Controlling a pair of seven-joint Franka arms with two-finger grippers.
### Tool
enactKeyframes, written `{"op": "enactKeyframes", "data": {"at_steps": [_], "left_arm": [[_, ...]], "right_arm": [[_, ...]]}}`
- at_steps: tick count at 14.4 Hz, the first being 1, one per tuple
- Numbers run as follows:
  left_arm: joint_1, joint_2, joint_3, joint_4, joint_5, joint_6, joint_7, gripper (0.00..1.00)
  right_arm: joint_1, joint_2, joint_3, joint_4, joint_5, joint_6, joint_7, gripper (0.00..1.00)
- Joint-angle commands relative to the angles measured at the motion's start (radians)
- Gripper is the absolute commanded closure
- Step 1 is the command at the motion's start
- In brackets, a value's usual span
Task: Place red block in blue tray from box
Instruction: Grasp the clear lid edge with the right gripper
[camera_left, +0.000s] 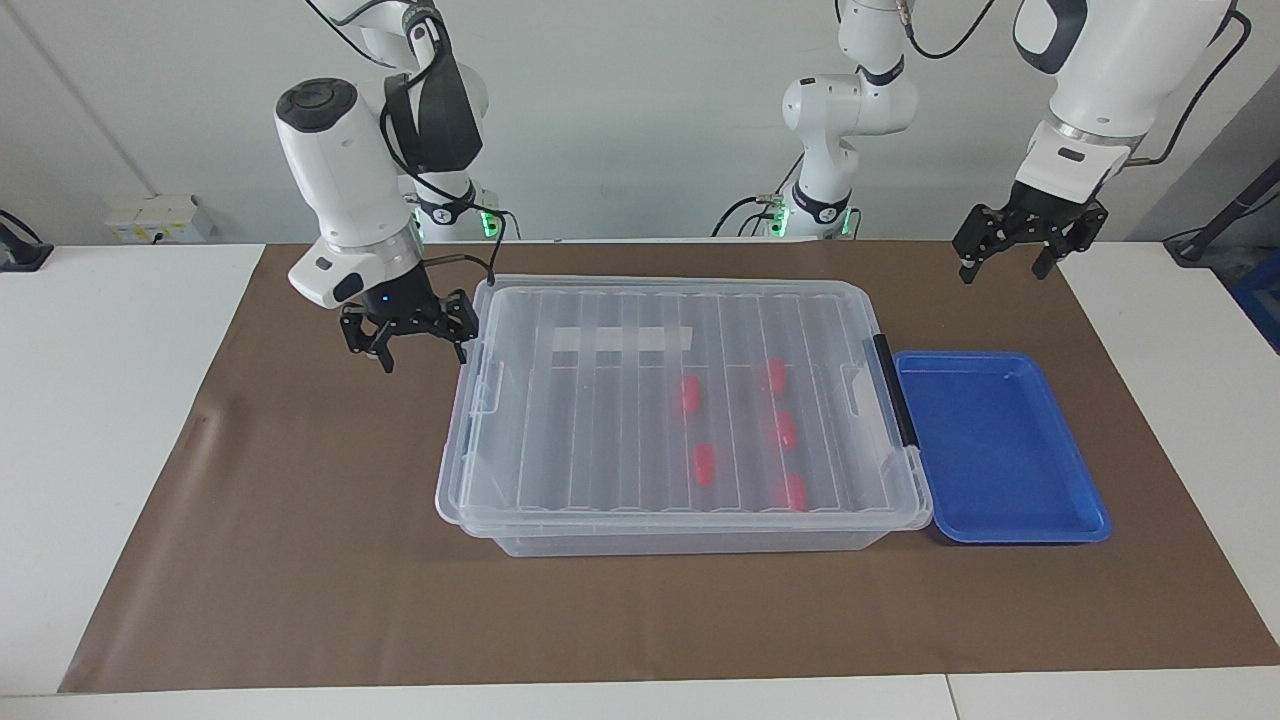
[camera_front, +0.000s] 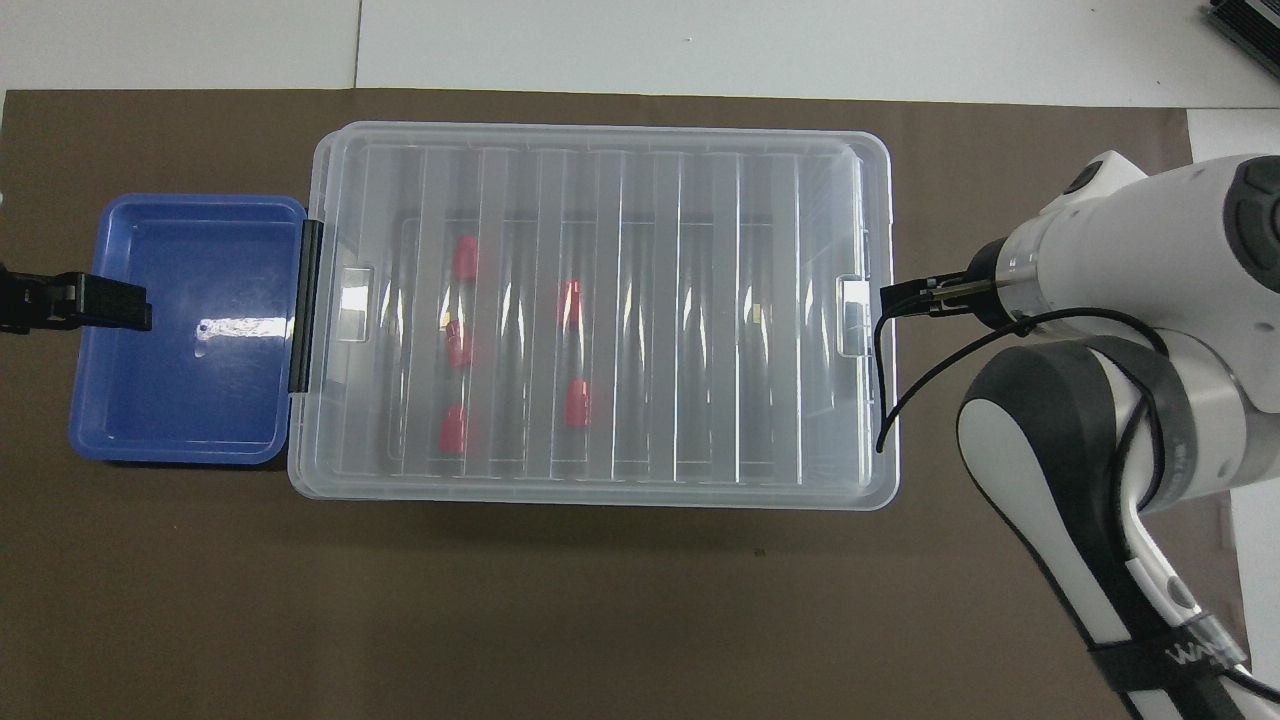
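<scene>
The box (camera_left: 600, 420) (camera_front: 680, 300), clear plastic with its ribbed lid on, lies in the middle of the brown mat. Through the lid I see several red blocks, such as one red block (camera_left: 705, 463) (camera_front: 576, 402), toward the tray's end. The blue tray (camera_left: 1000, 470) (camera_front: 180, 400) sits against the box's black clip handle (camera_left: 895, 390) and holds nothing. My right gripper (camera_left: 423, 356) hangs open just off the box's latch at the right arm's end, touching nothing. Well above the mat, my left gripper (camera_left: 1003, 272) (camera_front: 120, 305) waits open by the tray's end.
A white strip of glare lies on the lid. The brown mat (camera_left: 300, 560) covers most of the white table. The right arm's cable (camera_front: 890, 390) loops over the box's end. The right forearm (camera_front: 1090, 480) fills that corner of the overhead view.
</scene>
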Motion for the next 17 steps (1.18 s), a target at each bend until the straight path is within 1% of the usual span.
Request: {"op": "enactKeyframes", "data": {"at_steps": [1, 3, 7, 13, 14, 17], "left_arm": [[-0.005, -0.010, 0.005, 0.000, -0.016, 0.006, -0.010, 0.00], [-0.006, -0.010, 0.004, 0.000, -0.016, 0.007, -0.010, 0.00], [-0.006, -0.010, 0.004, -0.001, -0.016, 0.007, -0.010, 0.00], [-0.008, -0.010, 0.004, -0.001, -0.017, 0.007, -0.012, 0.00], [-0.006, -0.010, 0.002, -0.003, -0.019, 0.009, -0.030, 0.00], [-0.005, -0.012, 0.002, -0.015, -0.063, 0.068, -0.146, 0.00]], "right_arm": [[0.017, 0.019, 0.007, -0.040, 0.016, 0.055, 0.011, 0.00], [0.018, 0.036, 0.007, -0.048, 0.016, 0.079, 0.009, 0.00], [0.018, 0.045, 0.004, -0.072, 0.013, 0.089, 0.012, 0.00], [-0.005, 0.048, -0.001, -0.078, -0.010, 0.080, 0.015, 0.00], [-0.017, 0.048, -0.001, -0.077, -0.028, 0.079, 0.015, 0.00], [-0.035, 0.048, -0.001, -0.077, -0.044, 0.074, 0.015, 0.00]]}}
